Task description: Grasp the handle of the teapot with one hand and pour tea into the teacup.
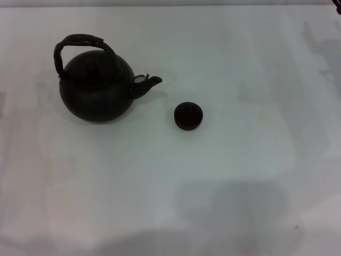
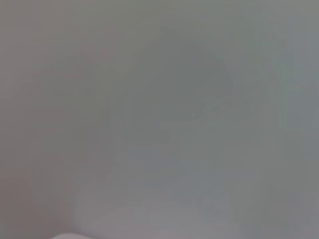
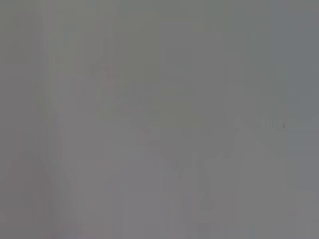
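Observation:
In the head view the large round black teapot [image 1: 97, 88] stands upright at the left rear of the white table [image 1: 234, 176]. Its rough arched handle [image 1: 80, 42] loops high over the knobbed lid. The stubby spout [image 1: 148, 84] points right, toward the teacup. That tiny black teacup [image 1: 188, 116] sits a short way right of the spout and slightly nearer to me, apart from the pot. Neither gripper shows in any view. Both wrist views hold only a plain grey surface.
The white table spreads wide around the pot and cup, with bare surface on the right and in front. A dark sliver [image 1: 337, 7] touches the top right corner of the head view.

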Tool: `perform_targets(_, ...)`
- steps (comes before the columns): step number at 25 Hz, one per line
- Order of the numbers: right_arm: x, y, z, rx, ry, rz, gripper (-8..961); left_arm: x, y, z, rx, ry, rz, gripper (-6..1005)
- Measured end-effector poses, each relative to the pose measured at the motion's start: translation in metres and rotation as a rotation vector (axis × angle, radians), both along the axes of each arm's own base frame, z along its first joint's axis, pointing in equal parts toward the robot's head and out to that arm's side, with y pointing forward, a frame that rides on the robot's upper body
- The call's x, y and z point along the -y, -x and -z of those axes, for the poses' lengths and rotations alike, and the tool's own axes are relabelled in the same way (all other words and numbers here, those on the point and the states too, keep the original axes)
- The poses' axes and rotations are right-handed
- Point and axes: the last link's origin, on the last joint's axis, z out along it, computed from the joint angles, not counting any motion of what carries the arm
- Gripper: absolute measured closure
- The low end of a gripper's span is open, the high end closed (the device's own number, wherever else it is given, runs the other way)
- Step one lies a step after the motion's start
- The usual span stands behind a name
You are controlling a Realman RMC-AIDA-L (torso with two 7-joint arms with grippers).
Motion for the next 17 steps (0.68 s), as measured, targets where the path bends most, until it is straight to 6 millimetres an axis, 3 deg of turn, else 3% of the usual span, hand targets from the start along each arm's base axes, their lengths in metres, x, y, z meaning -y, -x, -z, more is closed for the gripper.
perform_targets(17, 0.004, -0.003, 0.002, 0.083, 0.013, -0.007, 82, -0.019, -0.012, 0.004, 0.009, 0.031, 0.042, 139)
